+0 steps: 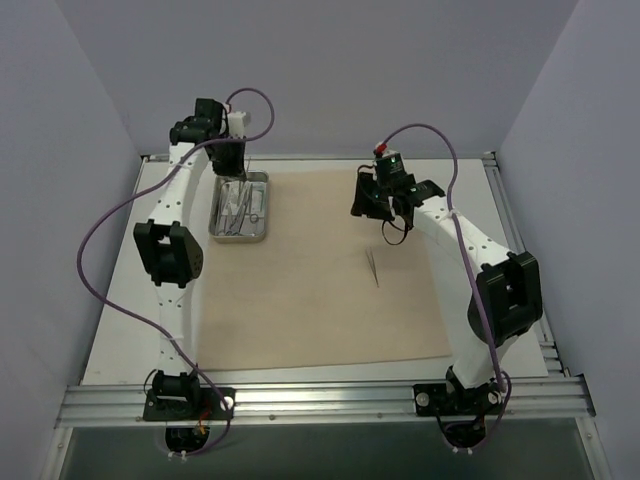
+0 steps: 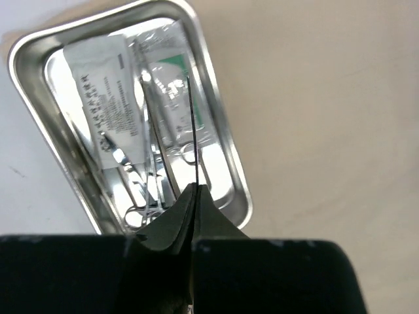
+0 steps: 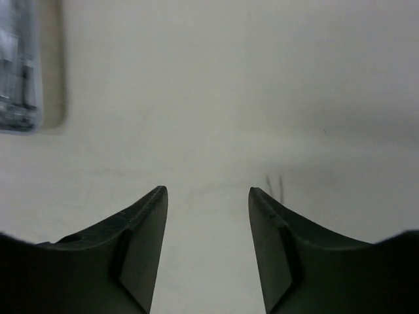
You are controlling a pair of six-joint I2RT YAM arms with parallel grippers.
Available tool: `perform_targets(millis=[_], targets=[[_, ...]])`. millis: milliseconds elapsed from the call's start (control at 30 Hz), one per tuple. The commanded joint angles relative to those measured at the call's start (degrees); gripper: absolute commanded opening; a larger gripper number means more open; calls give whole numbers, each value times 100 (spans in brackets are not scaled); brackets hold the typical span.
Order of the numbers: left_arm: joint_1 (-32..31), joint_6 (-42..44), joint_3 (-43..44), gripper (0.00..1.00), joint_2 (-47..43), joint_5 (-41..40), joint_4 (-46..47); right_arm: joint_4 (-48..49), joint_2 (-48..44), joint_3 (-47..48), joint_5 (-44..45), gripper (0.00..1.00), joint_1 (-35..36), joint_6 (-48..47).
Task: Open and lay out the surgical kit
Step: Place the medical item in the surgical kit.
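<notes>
Hovering over steel tray [image 2: 228, 150], left hand [image 2: 194, 188] pinches thin instrument [image 2: 191, 131]; right hand [image 3: 206, 191] gapes wide, empty, above beige cloth [image 3: 262, 78]; white packet [image 2: 105, 98] print illegible.

Dense printed lines on white packet [image 2: 105, 98] in steel tray [image 2: 224, 140], too blurred to read

One cloth wrap [image 1: 330, 300], one steel tray [image 2: 224, 131], two packets [image 2: 108, 91] [image 2: 171, 88], two tweezers [image 1: 375, 268] [image 2: 192, 131]; scissor-handled instruments [image 2: 147, 193], count unclear.
</notes>
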Motion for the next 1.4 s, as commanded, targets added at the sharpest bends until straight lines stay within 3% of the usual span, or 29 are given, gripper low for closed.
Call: perform_targets(millis=[0,67,133,167,267,600,800,967,1200,1367], targets=[[8,-386,73,2,-948,1324,570,947,-541,459,-796,50,16,-95],[-10,-520,-14,2,-1194,1948,806,1747,-586,555,-1341,67,60,-34],[-45,-705,-15,2,-1361,2517,922,2702,-604,582,-1850,74,104,19],[-62,-775,3,2,-1405,2669,966,2960,-595,574,-1992,86,148,71],[-115,-986,3,2,-1555,3065,1106,3690,-393,669,-2458,86,253,186],[-308,-1451,117,2,-1845,4014,1511,5308,284,917,-3751,73,693,774],[-308,-1575,108,2,-1889,4357,1660,5625,433,741,-3822,64,623,1143],[-308,-1611,56,2,-1924,4806,1784,6319,635,591,-4041,48,500,1810],[-335,-1778,38,2,-1907,5035,1994,6671,759,539,-4138,42,473,2093],[-326,-1742,-120,2,-1933,5061,1968,7023,759,424,-4129,30,403,2348]])
